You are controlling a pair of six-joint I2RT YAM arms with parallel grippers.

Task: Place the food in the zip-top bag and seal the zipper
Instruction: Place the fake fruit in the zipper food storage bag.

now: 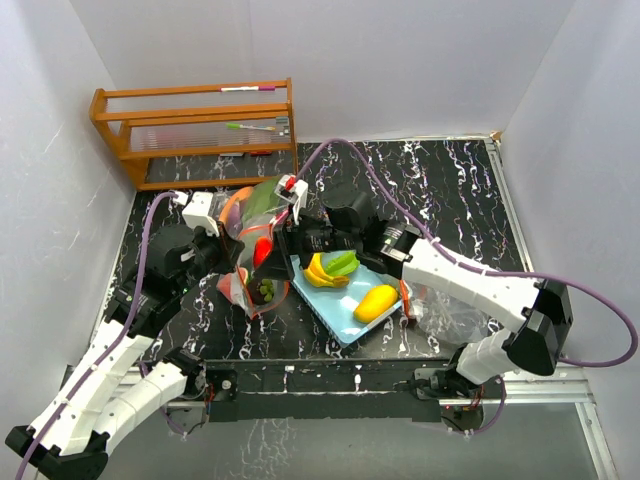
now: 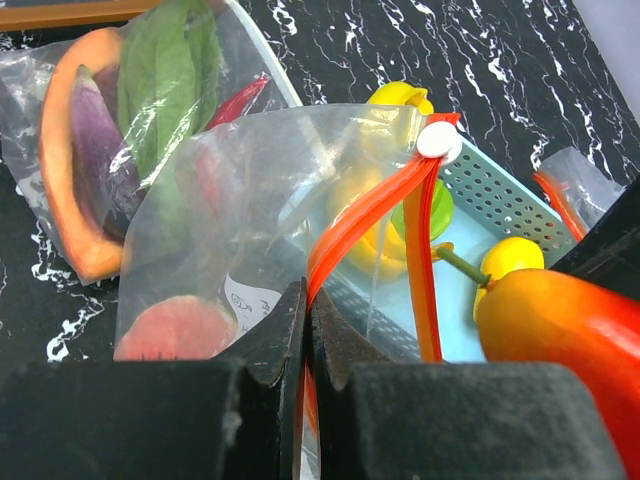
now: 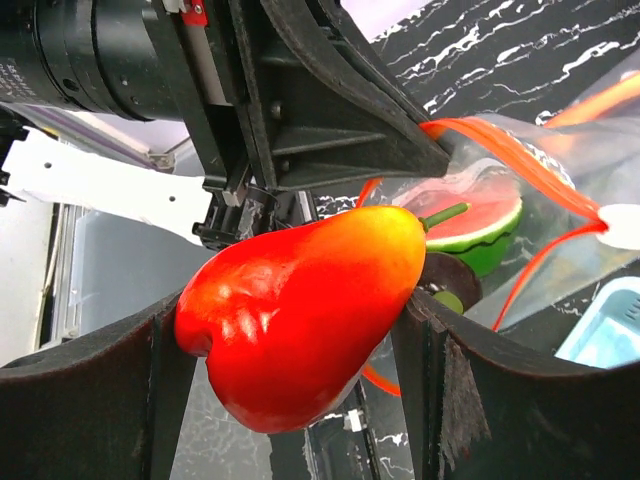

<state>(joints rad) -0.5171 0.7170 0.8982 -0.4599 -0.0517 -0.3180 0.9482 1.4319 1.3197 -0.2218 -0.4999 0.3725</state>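
Your right gripper (image 3: 295, 395) is clamped across the glossy red-orange pear-shaped plastic fruit (image 3: 300, 300), right at the clear orange-zippered bag (image 2: 230, 200). It looks light, hard and slippery, so grip its fat belly. Left gripper (image 2: 305, 330) pinches the bag's floppy rim.

From high up at the near side, the top camera looks down across the whole table (image 1: 450, 180), standing well back. The left wrist camera peers forward along the left gripper (image 2: 306, 300), very close to the zip-top bag (image 2: 230, 200), while the right wrist camera looks just as closely along the right gripper (image 3: 290, 330). Both wrist views share that bag's orange zipper (image 2: 428, 260) and the red-orange fruit (image 2: 570, 320).
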